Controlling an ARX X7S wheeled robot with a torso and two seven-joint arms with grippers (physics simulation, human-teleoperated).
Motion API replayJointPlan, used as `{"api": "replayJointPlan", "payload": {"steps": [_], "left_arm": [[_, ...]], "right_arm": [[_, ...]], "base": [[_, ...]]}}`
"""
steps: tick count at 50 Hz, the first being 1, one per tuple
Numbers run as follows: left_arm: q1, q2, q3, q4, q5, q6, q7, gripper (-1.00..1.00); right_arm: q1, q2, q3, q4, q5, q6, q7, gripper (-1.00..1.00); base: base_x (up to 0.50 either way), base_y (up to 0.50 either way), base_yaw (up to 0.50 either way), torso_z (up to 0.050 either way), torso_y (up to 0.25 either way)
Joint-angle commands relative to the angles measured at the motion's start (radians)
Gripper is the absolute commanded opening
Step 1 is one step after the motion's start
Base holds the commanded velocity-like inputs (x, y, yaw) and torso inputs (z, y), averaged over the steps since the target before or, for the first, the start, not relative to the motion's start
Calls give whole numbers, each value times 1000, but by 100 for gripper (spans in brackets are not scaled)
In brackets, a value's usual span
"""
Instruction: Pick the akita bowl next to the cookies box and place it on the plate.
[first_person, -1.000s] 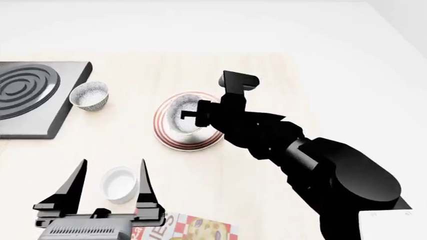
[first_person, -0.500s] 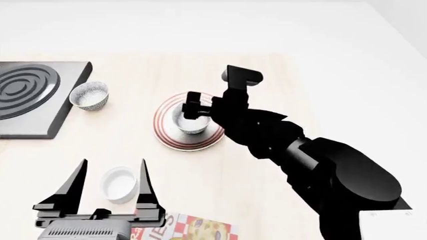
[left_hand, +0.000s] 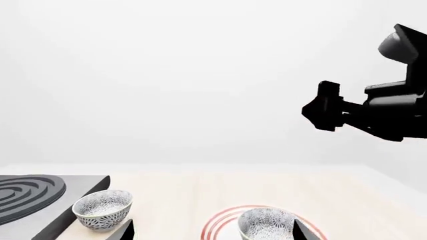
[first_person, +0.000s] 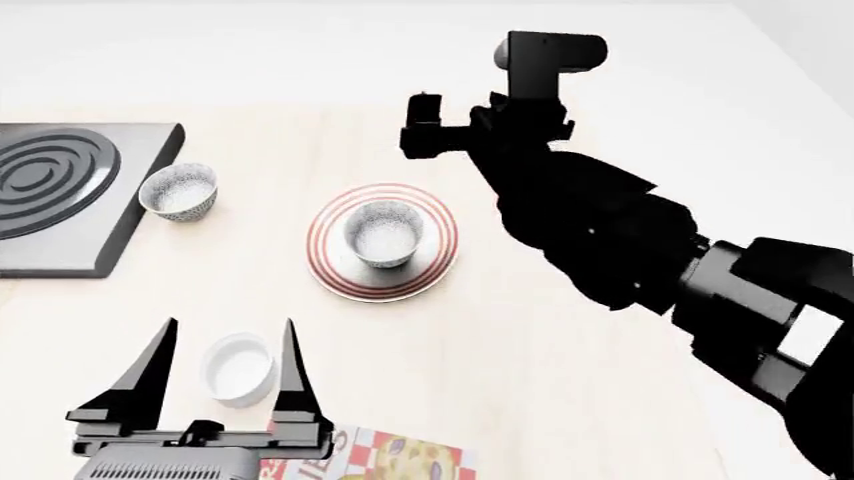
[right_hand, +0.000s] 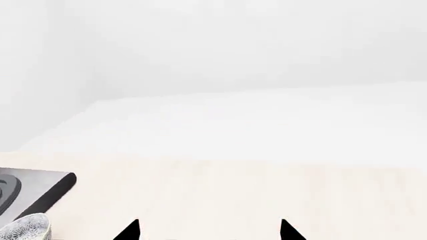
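Akita bowl (first_person: 384, 234) sits upright at the centre of the red-ringed plate (first_person: 330, 270) on the pale wooden counter (first_person: 534, 340), free of any grip. Right tool (first_person: 424, 127) hangs raised above the counter's far side, well apart from the bowl; its two finger tips show spread and empty in the right wrist view. Left tool (first_person: 220, 372) waits low at the near edge, fingers parted on either side of a plain white cup (first_person: 242, 368) without closing on it. Cookies box (first_person: 380, 455) lies just beside that cup, partly out of frame. Second speckled bowl (first_person: 179, 191) stands beside the black stove burner (first_person: 67, 190) at left.
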Motion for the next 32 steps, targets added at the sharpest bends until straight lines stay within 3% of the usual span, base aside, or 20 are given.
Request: {"api": "replayJointPlan", "payload": {"steps": [1,15,21,32], "left_arm": [[4,-6,-1,7,-6,3,-2,100],[3,-13,-3,17,-13,-2,-6,100],[4,-16,-2,16,-10,0,-7,100],[3,-18,4,15,-8,2,-7,100]], "right_arm": [[54,402,-9,-577,-211,-181,320,100],[-75,726,-29,-862,-495,-352,522,100],[-141,795,-48,-915,-635,-404,592,100],[-217,844,-59,-939,-711,-472,646,100]], "base": [[0,0,0,0,170],[0,0,0,0,250],[0,0,0,0,250],[0,0,0,0,250]]}}
